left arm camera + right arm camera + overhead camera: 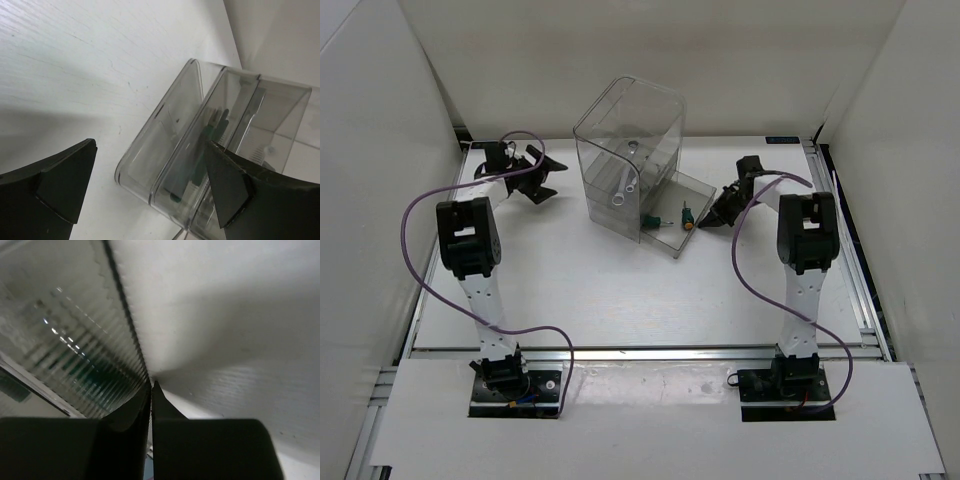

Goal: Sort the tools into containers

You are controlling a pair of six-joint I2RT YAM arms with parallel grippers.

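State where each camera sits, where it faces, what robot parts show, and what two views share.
Top external: above, behind the bases, looking down at table, organiser, both arms.
Left wrist: on the wrist, facing the organiser past open left gripper.
Right wrist: on the wrist, shut right gripper at the ribbed drawer's edge.
Shared: organiser, top and left wrist.

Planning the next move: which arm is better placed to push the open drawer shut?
Right: the right gripper, shut, sits at the pulled-out drawer; the left gripper hangs open, apart beyond the organiser.

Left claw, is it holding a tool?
No, the left claw is wide open and grips nothing.
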